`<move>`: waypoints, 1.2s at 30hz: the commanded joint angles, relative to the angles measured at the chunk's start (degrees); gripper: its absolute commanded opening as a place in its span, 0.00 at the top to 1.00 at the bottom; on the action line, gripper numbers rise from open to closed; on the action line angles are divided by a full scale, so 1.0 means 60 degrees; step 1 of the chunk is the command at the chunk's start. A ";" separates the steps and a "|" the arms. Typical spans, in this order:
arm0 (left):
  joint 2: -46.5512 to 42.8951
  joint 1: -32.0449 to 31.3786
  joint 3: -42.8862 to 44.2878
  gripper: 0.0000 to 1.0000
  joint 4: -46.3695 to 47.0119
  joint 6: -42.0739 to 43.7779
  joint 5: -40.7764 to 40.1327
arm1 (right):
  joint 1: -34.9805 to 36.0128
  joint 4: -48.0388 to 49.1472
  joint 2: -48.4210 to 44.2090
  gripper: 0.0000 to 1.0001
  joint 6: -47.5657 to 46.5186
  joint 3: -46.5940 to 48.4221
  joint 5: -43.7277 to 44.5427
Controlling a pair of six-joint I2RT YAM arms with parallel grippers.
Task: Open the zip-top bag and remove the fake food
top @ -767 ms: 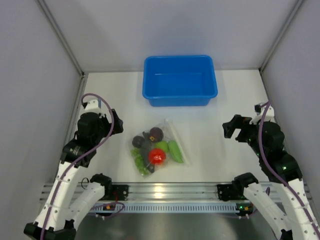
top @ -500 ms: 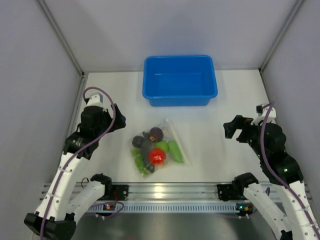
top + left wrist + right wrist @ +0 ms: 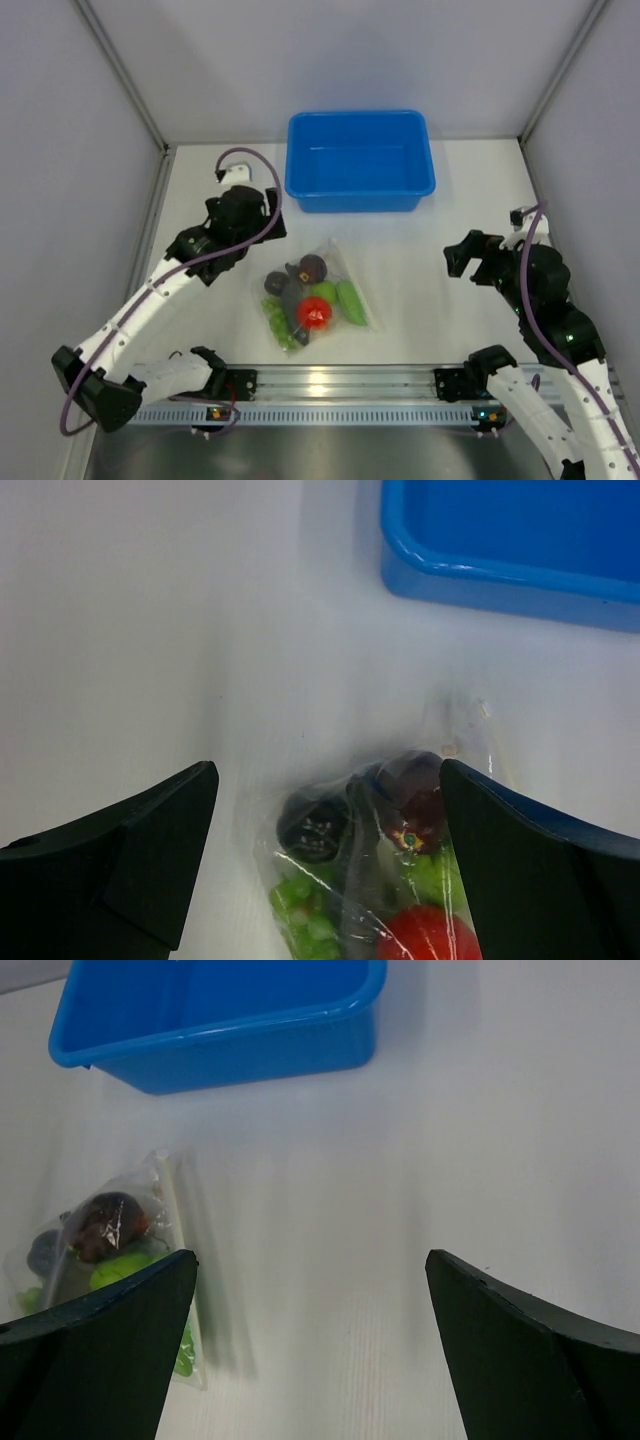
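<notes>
left arm [image 3: 150, 305]: reaches forward and inward from its base, with the wrist close to the near left corner of the blue bin [image 3: 360, 198]
left gripper [image 3: 262, 222]: fingers wide apart and empty; hovers over the table [image 3: 430, 310] just past the far left corner of the bag [image 3: 340, 262], pointing down at it
right arm [image 3: 555, 310]: elbow bent, sits at the right side
right gripper [image 3: 462, 256]: fingers wide apart and empty; points left toward the middle, well apart from the bag
bag: lies flat on the table between the arms, near side of the bin, not touched
fake food: all inside the bag, with the maroon ball [image 3: 313, 267] at the far end, the tomato [image 3: 315, 313] in the middle, the grapes [image 3: 280, 325] near left and the pod [image 3: 350, 297] to the right
zip: cannot tell whether it is open or sealed
</notes>
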 commanded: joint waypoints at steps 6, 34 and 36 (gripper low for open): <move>0.3135 -0.3245 0.2067 0.02 -0.1272 -0.0482 -0.3672 | 0.0109 0.0133 0.0107 0.00 0.0090 0.0130 -0.0032; 1.0462 -0.6060 0.4765 0.10 -0.2110 -0.1391 -0.3968 | 0.0109 0.0045 -0.0288 0.00 -0.0042 -0.0177 -0.0179; 1.0565 -0.6060 0.4619 0.15 -0.2095 -0.1507 -0.3894 | 0.0109 0.0045 -0.0303 0.01 -0.0071 -0.0163 -0.0194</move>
